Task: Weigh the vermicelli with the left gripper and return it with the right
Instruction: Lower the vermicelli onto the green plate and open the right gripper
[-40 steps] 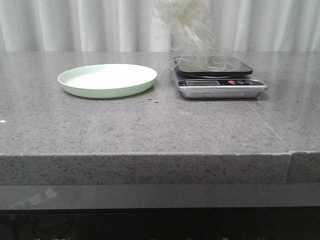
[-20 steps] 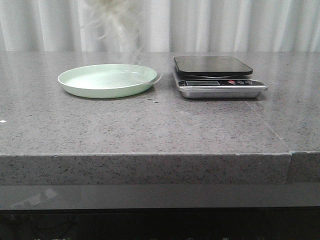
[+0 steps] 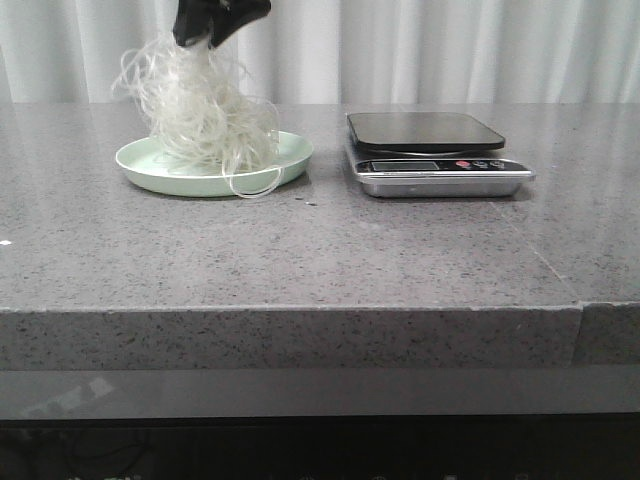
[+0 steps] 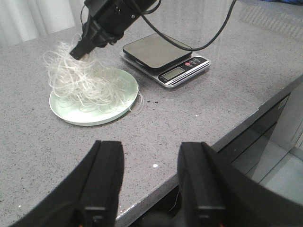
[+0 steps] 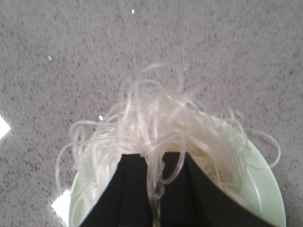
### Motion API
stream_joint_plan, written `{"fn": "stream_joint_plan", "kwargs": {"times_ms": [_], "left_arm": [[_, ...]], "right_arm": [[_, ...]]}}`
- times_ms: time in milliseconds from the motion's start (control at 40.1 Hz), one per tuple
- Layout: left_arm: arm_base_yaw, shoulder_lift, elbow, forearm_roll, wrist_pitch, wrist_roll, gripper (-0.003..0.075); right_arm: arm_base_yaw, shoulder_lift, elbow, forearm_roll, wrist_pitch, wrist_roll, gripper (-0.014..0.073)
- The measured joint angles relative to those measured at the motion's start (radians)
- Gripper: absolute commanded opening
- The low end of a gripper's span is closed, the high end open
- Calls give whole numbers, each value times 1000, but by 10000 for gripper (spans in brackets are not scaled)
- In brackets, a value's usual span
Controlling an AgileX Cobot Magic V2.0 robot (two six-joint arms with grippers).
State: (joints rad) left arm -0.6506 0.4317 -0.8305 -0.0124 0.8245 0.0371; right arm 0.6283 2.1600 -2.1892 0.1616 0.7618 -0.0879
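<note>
The vermicelli (image 3: 205, 125) hangs directly below the right gripper (image 3: 212, 28), its long axis vertical, with the lower strands already resting in the pale green plate (image 3: 290, 160) and one loop spilling over the near rim. The right gripper is clamped on the top of the bundle. The scale (image 3: 430, 150) stands just beside the plate, bare. The left gripper (image 4: 151, 182) waits well apart with its jaws spread, holding nothing

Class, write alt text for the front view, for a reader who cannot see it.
The right gripper holds the vermicelli by its top, its lower strands resting in a pale green plate on a grey table. A scale sits bare to the plate's right.
</note>
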Motion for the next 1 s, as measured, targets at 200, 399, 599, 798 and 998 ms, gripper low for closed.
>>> {"fn": "stream_joint_plan", "kwargs": {"times_ms": [200, 399, 599, 798, 998], "left_arm": [[0, 0, 0, 0, 0, 0, 376], [0, 0, 0, 0, 0, 0, 376], [0, 0, 0, 0, 0, 0, 376], [0, 0, 0, 0, 0, 0, 376], [0, 0, 0, 0, 0, 0, 376]], "right_arm": [[0, 7, -4, -35, 66, 0, 353], [0, 7, -6, -44, 94, 0, 439], [-10, -2, -6, -47, 139, 0, 439], [-21, -72, -6, -56, 221, -1, 439], [-21, -181, -1, -61, 304, 63, 439]]}}
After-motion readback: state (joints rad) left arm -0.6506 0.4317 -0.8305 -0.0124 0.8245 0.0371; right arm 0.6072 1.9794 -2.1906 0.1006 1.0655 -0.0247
